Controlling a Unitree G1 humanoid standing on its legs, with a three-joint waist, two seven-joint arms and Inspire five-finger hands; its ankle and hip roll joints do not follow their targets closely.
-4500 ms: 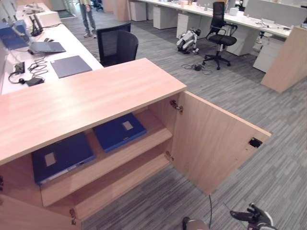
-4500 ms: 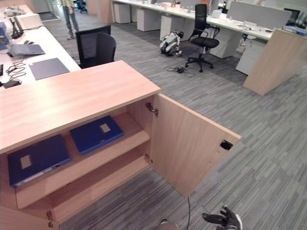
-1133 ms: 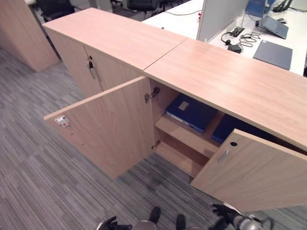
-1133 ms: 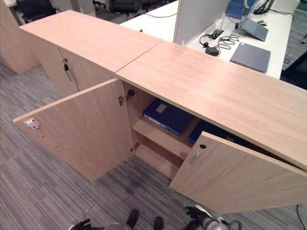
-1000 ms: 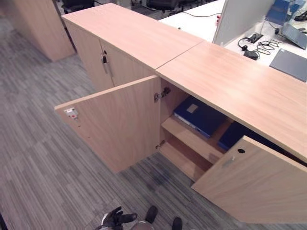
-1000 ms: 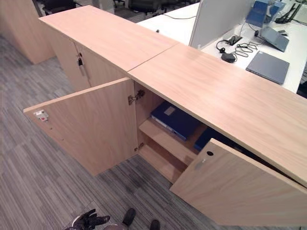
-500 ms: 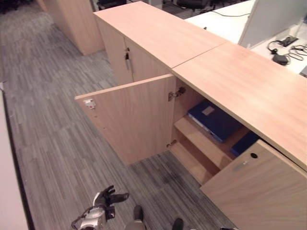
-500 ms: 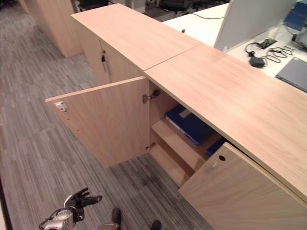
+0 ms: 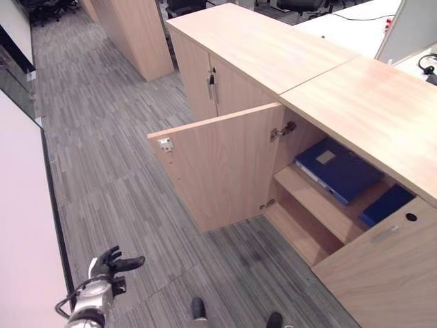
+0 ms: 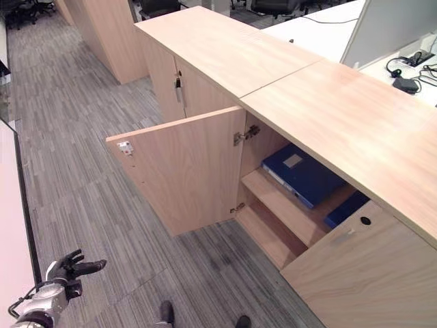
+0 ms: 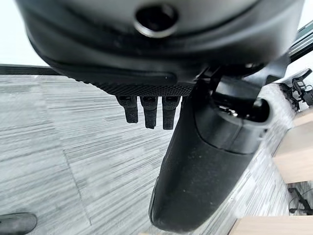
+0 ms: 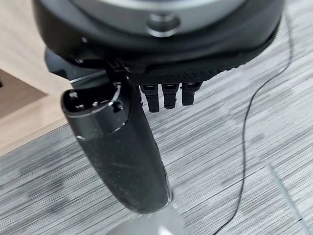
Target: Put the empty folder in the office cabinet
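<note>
The office cabinet point(image 9: 355, 102) stands with both doors swung out: the left door point(image 9: 222, 160) and the right door point(image 9: 382, 273). Two blue folders lie flat on its upper shelf, one point(image 9: 338, 169) near the left door's hinge and one point(image 9: 386, 205) partly behind the right door. My left hand point(image 9: 113, 263) hangs low over the carpet, far left of the cabinet, fingers spread and empty. The left wrist view shows the same hand point(image 11: 205, 161) open above carpet. My right hand point(image 12: 117, 147) is open and empty over carpet, close to light wood.
A second cabinet point(image 9: 259, 48) with shut doors and a key point(image 9: 212, 85) joins on the left. A white panel point(image 9: 20, 225) runs along the left edge. Grey carpet point(image 9: 130, 171) lies in front. A desk with a power adapter and cables point(image 10: 406, 72) stands behind.
The camera has swung left, so the cabinet has slid right in the picture. My left hand now shows further out at the lower left. The folders lie as before.
</note>
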